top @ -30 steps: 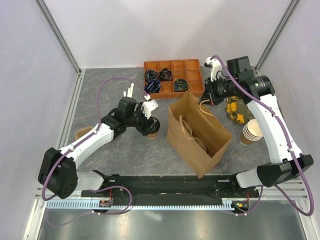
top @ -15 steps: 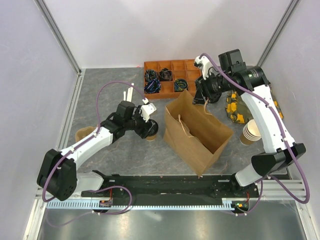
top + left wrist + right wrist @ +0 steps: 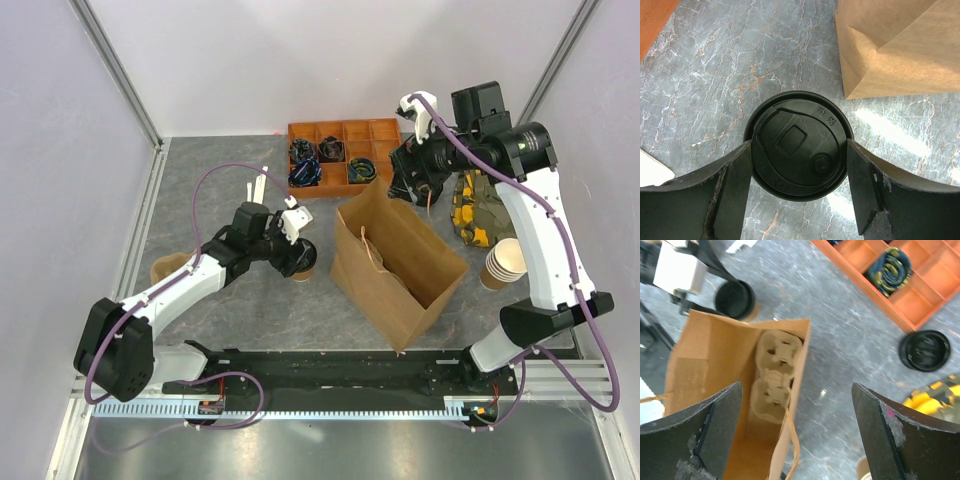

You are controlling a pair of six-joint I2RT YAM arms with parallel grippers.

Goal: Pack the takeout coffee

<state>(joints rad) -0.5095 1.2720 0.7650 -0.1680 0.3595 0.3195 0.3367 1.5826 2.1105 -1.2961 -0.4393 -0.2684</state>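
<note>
The takeout coffee (image 3: 797, 145), a tan cup under a black lid, stands on the grey table left of the brown paper bag (image 3: 390, 270). My left gripper (image 3: 798, 146) is shut on it, with a finger pressed against each side of the lid. The same cup (image 3: 303, 262) shows in the top view inside the left gripper (image 3: 300, 258). My right gripper (image 3: 800, 440) hangs wide open above the bag's far rim (image 3: 802, 355), touching nothing. Inside the bag lies a pulp cup carrier (image 3: 775, 370). A bag handle (image 3: 796, 440) hangs loose at the rim.
An orange compartment tray (image 3: 345, 150) sits at the back. A stack of black lids (image 3: 925, 350) lies near it. A yellow-green packet (image 3: 478, 215) and a stack of tan cups (image 3: 503, 263) are right of the bag. Another tan cup (image 3: 165, 268) lies far left.
My right gripper has opened, let go of the bag's handle and pulled back a little. The left gripper held still with the cup.
</note>
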